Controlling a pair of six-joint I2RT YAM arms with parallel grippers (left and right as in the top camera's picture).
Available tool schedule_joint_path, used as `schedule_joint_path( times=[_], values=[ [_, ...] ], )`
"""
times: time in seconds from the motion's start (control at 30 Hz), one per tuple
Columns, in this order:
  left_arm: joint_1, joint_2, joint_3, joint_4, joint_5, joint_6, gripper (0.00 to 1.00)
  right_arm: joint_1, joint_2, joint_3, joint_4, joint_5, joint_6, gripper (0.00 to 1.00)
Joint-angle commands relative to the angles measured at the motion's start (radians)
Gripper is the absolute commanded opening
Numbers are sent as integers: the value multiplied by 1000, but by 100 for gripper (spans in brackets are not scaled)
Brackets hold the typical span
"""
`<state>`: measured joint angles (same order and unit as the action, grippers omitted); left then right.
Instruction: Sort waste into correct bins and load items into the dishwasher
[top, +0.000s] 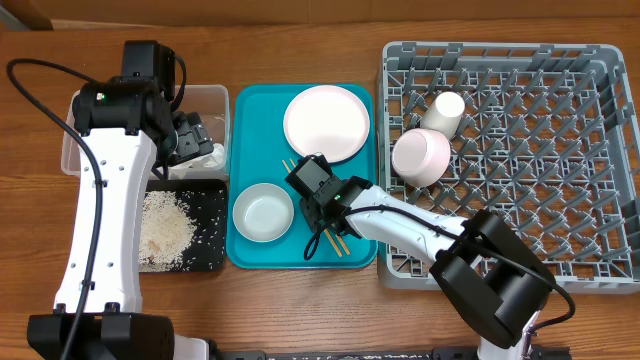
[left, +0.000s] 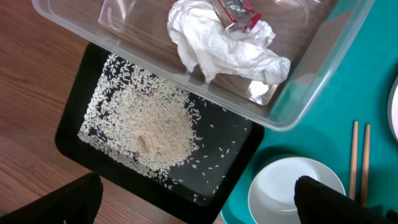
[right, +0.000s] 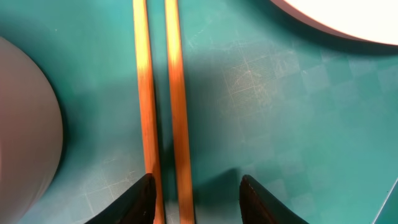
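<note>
The right gripper (right: 196, 183) is sitting low over the teal tray (right: 280, 124) with its jaws spread and pinching nothing. Both wooden chopsticks (right: 177, 93) are lying flat on the tray between the jaws, crowding one jaw and leaving bare tray before the other. That wrist view is cutting off the chopsticks' ends and showing only slivers of the white bowl (right: 25, 124) and the pink plate (right: 348, 18). The overhead view is showing both dishes whole on the tray, while the gripper body is hiding the chopsticks' middle there. The left gripper (left: 199, 202) is hanging just off the tray's left edge, jaws spread wide and holding nothing. Its camera is showing the crumpled napkin (left: 217, 50) and red wrapper (left: 239, 12) lying inside the clear tub (left: 311, 81), and the rice (left: 155, 124) heaped in the black tray (left: 68, 127). From overhead the arm is covering most of the tub's contents. Right of the teal tray, the grey rack (top: 520, 150) is carrying the pink bowl (top: 421, 157) and the white cup (top: 445, 110).
</note>
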<state>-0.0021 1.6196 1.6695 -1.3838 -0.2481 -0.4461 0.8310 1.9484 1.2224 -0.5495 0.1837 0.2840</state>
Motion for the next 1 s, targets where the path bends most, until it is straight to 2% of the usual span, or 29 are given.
schedule_joint_path(
  times=[0.0, 0.1, 0.17, 0.4, 0.87, 0.97],
  values=[
    [2, -4, 10, 1, -13, -4, 100, -10, -5, -26, -4, 11, -4, 48],
    [2, -4, 10, 1, -13, -4, 100, -10, -5, -26, 0, 11, -4, 53],
    [2, -4, 10, 1, -13, -4, 100, -10, -5, -26, 11, 11, -4, 53],
    [2, -4, 10, 1, -13, -4, 100, -10, -5, -25, 25, 6, -3, 41],
    [2, -4, 10, 1, -13, -3, 100, -10, -63, 28, -31, -27, -4, 40],
    [2, -4, 10, 1, -13, -3, 100, -10, -62, 28, -35, -27, -4, 29]
  ],
)
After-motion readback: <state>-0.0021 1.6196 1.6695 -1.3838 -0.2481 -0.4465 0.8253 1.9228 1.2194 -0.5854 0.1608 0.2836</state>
